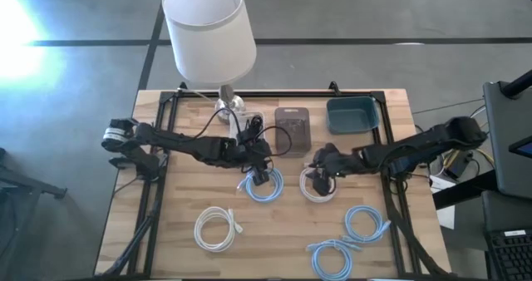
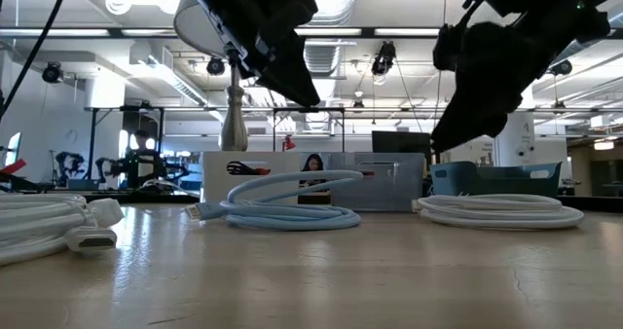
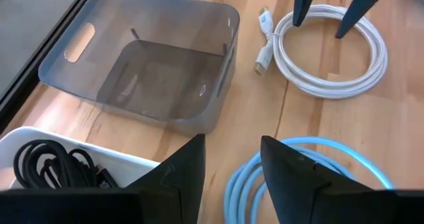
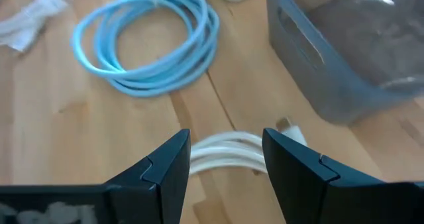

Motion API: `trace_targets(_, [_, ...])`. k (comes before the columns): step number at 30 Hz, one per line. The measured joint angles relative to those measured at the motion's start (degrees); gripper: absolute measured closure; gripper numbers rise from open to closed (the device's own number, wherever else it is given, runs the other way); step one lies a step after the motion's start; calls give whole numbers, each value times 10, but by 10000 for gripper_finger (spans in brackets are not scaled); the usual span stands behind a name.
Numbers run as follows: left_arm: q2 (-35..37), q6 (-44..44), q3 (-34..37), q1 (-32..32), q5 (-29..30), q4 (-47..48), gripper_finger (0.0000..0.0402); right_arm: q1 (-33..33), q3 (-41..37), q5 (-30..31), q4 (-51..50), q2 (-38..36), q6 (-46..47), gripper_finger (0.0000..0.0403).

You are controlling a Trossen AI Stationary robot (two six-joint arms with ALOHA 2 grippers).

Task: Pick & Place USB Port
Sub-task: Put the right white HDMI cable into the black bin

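The left gripper (image 1: pixel 263 178) hangs open over a blue cable coil (image 1: pixel 266 186). The right gripper (image 1: pixel 317 178) hangs open over a white cable coil (image 1: pixel 318 188).

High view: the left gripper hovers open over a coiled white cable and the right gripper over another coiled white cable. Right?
Not quite. In the high view the left gripper hovers open over a coiled light-blue cable; only the right gripper is over a coiled white cable.

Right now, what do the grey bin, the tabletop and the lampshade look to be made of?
Grey bin: translucent plastic, smooth; its floor and the wood show through the walls.
Tabletop: light wood, likely sealed butcher block; plank seams and grain show.
Lampshade: white, matte, probably fabric or paper; can't tell which.
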State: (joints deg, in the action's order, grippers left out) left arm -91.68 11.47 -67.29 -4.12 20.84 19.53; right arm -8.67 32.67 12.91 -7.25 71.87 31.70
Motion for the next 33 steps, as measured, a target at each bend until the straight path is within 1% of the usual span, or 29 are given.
trace_targets(9, [0,-18,1,0,0,-2,252,-14,8,8,-95,40,76,220])
trace_targets(13, [0,-18,10,-2,0,-6,252,-23,22,12,-145,53,82,220])
trace_targets(19, [-1,-11,20,-2,-3,-13,252,-27,60,114,-239,60,83,220])
trace_targets(21, [-1,-11,21,-2,-3,-10,252,-27,69,130,-256,60,91,220])
trace_targets(26, [-1,-2,21,-2,-3,-15,252,-27,65,110,-254,64,103,220])
trace_targets(33, [-1,22,21,-2,-9,-19,252,-14,43,95,-254,114,99,220])
